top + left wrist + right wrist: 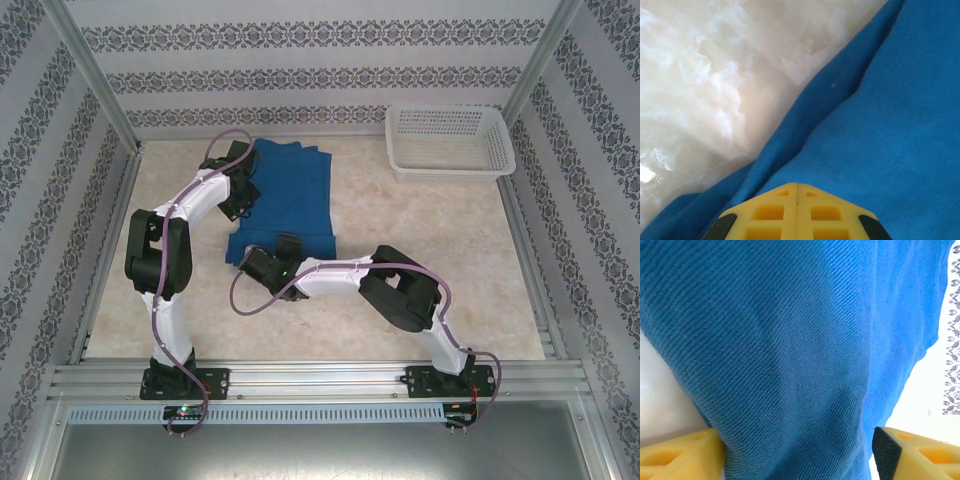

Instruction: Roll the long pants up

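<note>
Near edge: both arms reach inward across the pale marbled desk [430, 240], and their wrists cover parts of the cloth. The right claw [795, 450] stands wide open, astride the near end of the long pants [295, 195]. The pants are plain royal blue and lie flat, running toward the far wall. Further on, the left claw [797, 192] is closed over their left edge. A white basket [450, 168] sits far right, well apart.

The pants [290, 195] lie on the table [430, 250], left of centre toward the back; the basket [450, 140] stands at the back right. The left gripper [238, 200] sits at their left edge, the right gripper [265, 258] at their near end.
</note>
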`<act>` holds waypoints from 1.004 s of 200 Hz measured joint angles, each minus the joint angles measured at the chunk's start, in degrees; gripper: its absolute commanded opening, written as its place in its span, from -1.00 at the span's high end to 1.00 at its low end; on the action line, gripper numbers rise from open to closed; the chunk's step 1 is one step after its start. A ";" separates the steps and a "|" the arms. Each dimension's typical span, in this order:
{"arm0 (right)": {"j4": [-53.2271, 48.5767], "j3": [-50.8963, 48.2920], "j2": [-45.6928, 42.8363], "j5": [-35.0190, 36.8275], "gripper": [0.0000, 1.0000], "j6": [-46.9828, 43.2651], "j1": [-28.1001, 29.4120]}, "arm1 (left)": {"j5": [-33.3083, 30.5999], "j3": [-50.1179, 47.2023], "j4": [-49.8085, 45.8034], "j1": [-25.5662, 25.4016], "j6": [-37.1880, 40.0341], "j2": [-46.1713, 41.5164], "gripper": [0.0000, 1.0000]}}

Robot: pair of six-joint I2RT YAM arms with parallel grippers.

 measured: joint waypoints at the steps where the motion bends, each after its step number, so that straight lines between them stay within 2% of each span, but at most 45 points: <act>1: 0.02 0.00 0.00 0.00 -0.55 -0.04 -0.07 | 0.00 0.00 0.00 0.00 0.00 0.00 1.00; 19: 0.55 0.00 0.04 -0.66 -0.53 -0.98 -1.09 | 0.00 0.00 -0.02 0.61 0.26 0.00 1.00; 35: 0.92 0.04 0.24 -1.62 -0.33 -1.46 -1.66 | 0.00 0.04 -0.02 0.94 0.46 0.00 1.00; 62: 0.87 0.24 0.90 -4.13 0.28 -2.16 -2.27 | 0.02 0.09 -0.02 1.16 0.46 0.00 1.00; 79: 0.33 0.42 1.05 -6.38 0.60 -2.49 -2.80 | 0.17 0.09 -0.02 1.22 0.46 0.00 1.00; 94: -0.31 0.81 1.07 -8.17 1.00 -1.86 -3.54 | 0.24 0.09 -0.02 1.38 0.46 0.00 1.00; 150: -4.24 2.38 0.09 -13.03 1.00 -0.44 -5.31 | 1.05 0.11 -0.02 1.88 0.48 0.00 1.00; 201: -11.37 3.37 -4.26 -15.69 1.00 2.38 -6.01 | 1.70 0.11 -0.02 2.19 0.48 0.00 1.00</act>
